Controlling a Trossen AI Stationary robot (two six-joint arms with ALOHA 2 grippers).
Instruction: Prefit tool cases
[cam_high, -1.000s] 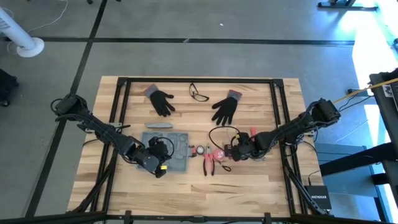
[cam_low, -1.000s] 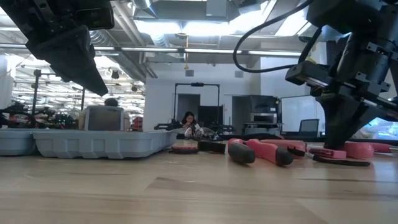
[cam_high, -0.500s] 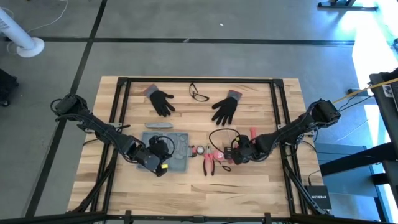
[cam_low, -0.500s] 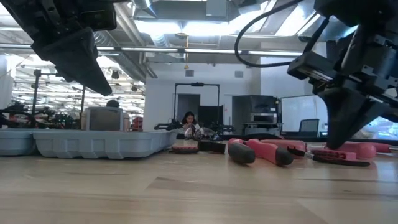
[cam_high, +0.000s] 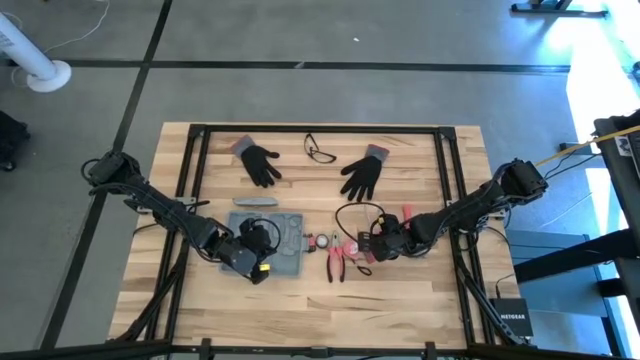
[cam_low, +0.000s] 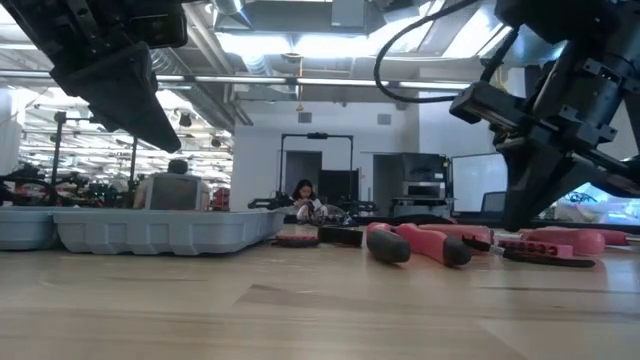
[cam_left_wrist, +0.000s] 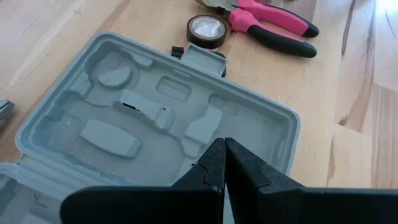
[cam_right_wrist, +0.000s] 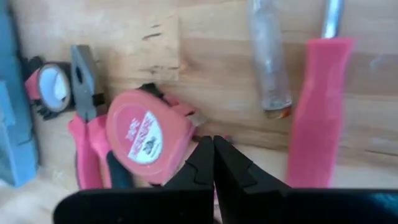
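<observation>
Tool case open, recesses empty; left fingers, right fingers together.

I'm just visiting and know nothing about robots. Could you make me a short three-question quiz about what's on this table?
1. True or false: the grey case lies open with its recesses empty.
2. Which thing lies just ahead of the right gripper? A) a glove B) a pink tape measure C) the glasses
3. Fill in: the left gripper hangs over the ____, fingers shut.

Key
1. True. No tool sits in any recess that shows.
2. B. The gloves and glasses lie at the table's far side.
3. Case.
</observation>
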